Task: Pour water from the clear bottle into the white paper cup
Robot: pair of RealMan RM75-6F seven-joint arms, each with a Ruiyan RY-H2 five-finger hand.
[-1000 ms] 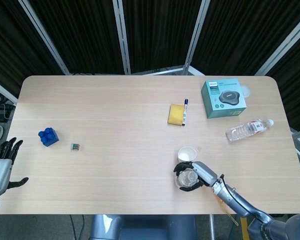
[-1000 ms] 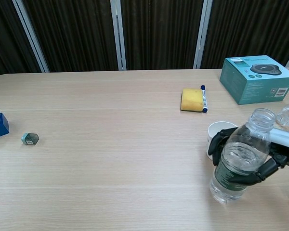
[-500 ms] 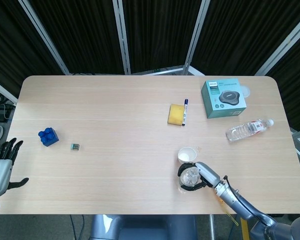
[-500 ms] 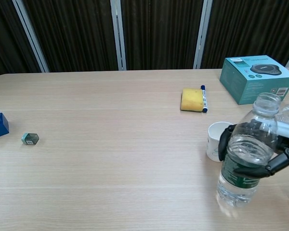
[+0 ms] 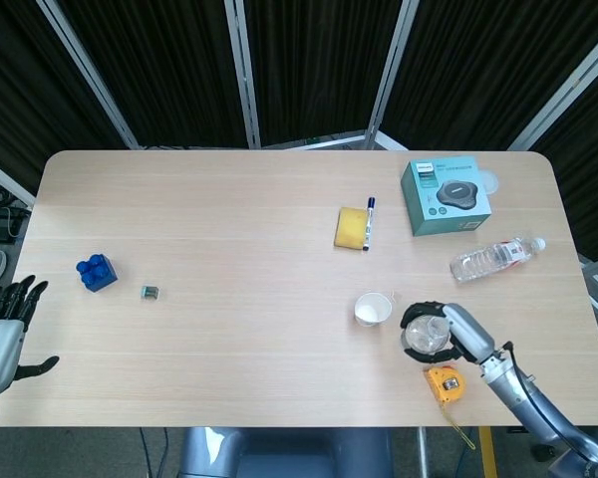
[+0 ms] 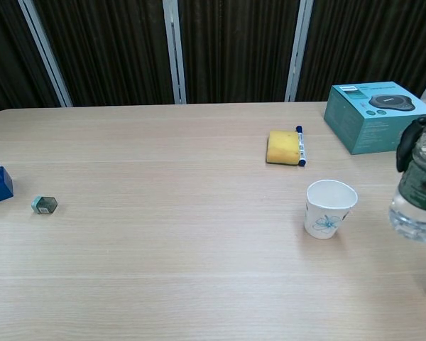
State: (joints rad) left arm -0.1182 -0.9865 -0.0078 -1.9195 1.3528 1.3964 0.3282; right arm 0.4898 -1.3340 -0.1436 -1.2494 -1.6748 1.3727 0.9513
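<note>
Right hand (image 5: 456, 332) fingers clamped on ribbed clear bottle (image 5: 425, 335) | paper cup (image 5: 373, 309) round, white | left hand (image 5: 0, 334) fingers apart

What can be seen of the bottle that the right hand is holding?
The bottle is clear plastic with ribbed walls and a dark green label band around its middle. Water fills its lower part. In the head view its mouth looks open, with no cap. It is upright, lifted off the table, to the right of the white paper cup and apart from it. The right hand grips it around the body, dark fingers wrapped round the upper part. The chest view cuts off its top and right side.
</note>
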